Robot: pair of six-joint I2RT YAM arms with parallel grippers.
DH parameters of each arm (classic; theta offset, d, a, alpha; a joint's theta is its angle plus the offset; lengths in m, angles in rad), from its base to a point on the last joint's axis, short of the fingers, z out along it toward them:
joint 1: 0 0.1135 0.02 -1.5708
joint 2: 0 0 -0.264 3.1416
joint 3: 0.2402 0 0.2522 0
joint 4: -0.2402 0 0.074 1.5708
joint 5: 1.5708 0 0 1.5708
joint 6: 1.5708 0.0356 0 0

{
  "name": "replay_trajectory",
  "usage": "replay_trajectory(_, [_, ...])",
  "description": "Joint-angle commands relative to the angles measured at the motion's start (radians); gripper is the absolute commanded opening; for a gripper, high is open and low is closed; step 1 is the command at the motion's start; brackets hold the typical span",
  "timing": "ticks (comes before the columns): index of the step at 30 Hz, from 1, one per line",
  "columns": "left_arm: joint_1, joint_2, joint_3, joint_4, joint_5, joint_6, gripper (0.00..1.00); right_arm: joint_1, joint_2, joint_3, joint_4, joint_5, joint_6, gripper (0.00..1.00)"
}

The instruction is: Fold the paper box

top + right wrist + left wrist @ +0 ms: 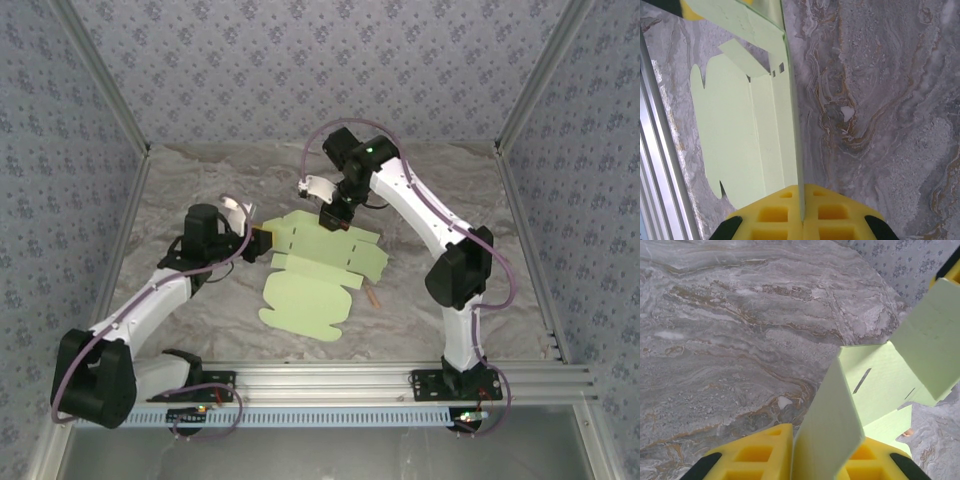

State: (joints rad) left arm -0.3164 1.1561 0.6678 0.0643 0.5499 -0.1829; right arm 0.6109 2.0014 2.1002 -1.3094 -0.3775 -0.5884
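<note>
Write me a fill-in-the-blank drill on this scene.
1. The box is pale ___.
2. The pads of the jaws are ___.
3. A thin wooden ___ lies beside the box.
Missing words: green; yellow; stick.
</note>
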Motion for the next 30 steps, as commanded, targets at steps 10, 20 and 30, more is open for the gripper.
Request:
replay_trajectory(10, [-0.054, -0.037, -0.01, -0.002, 0.018, 0.051, 0.11, 0.022, 0.043, 0.052, 0.056, 0.16, 0.235, 0.0])
replay_trajectory(20, [-0.112, 0.038, 0.007, 0.017, -0.125, 0.028, 0.08, 0.056, 0.042, 0.045, 0.114, 0.237, 0.232, 0.0])
replay_trajectory(30, [-0.108, 0.075, 0.053, -0.041, -0.278, 0.028, 0.21, 0.058, 0.028, 0.064, 0.091, 0.234, 0.172, 0.0])
